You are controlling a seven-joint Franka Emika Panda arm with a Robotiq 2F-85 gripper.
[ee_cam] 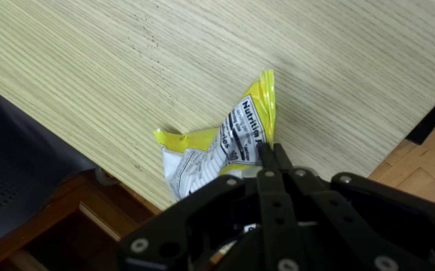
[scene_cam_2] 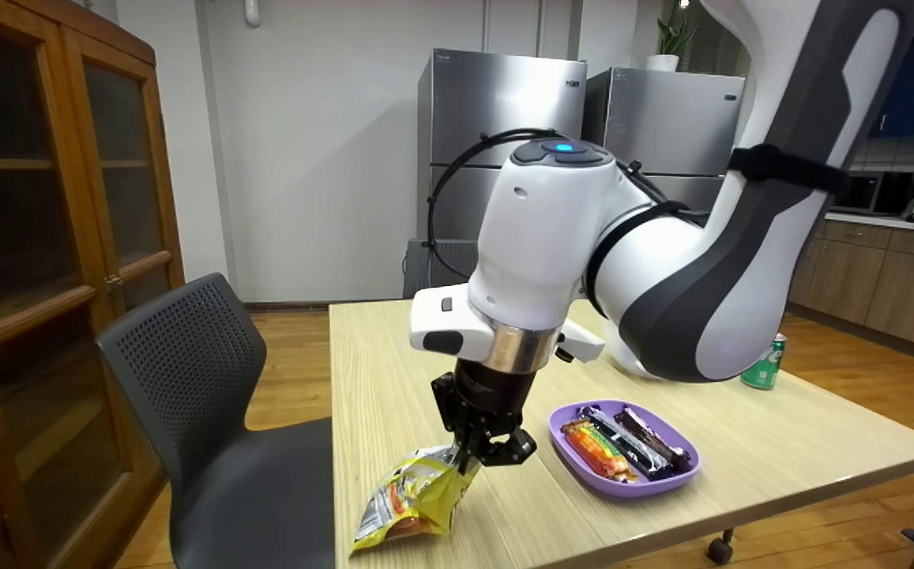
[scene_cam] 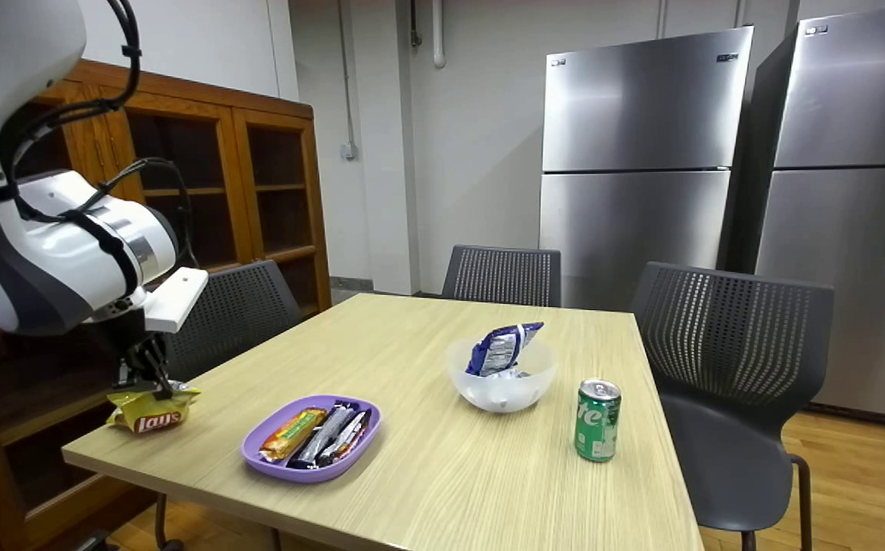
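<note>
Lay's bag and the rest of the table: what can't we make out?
Lay's bag, wrist view: part hidden behind the gripper.
White bowl, an exterior view: mostly hidden behind the robot arm.
Green soda can, an exterior view: start of brand name wraps out of sight.
Snack bars, both exterior views: wrapper text too small.

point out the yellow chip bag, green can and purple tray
Yellow chip bag (ee_cam: 230, 143): wrist view, printed label.
Green can (scene_cam: 597, 421): in an exterior view, printed side.
Purple tray (scene_cam: 310, 475): in an exterior view, near wall.
</note>
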